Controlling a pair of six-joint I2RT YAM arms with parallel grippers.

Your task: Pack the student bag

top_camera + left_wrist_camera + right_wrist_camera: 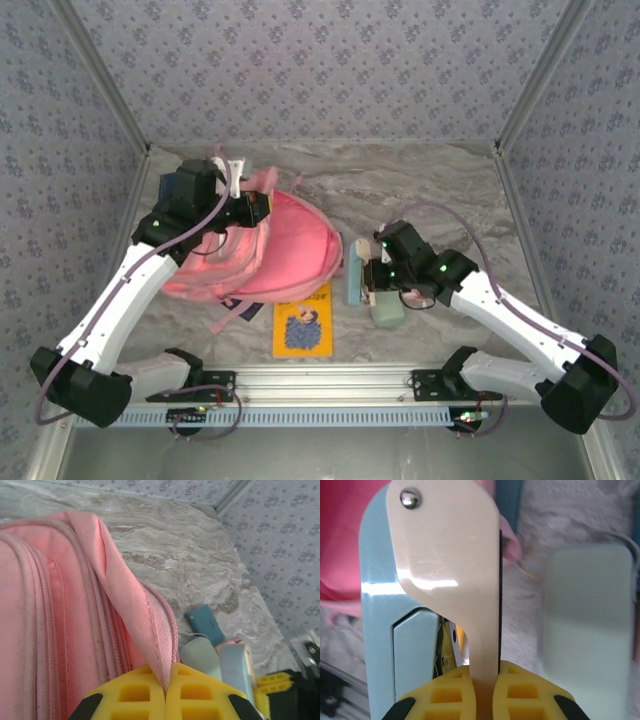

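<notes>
**Bag flap pinched, stapler in hand**

Student bag (292, 255): one, on the left half of the bench (400, 175). It looks soft, floppy and probably light, so the stitched zip rim is the best hold. The left pincer (166, 681) is clamped on that rim. Yellow book (303, 320): one, near edge. The right pincer (482, 680) is closed on one pale blue stapler (377, 605). Mint case (587, 630): one, just beside it.

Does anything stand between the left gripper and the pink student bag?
Nothing visible does. The left gripper is shut on an edge flap of the large soft pink fabric backpack, right beside its zipper seam.
</notes>
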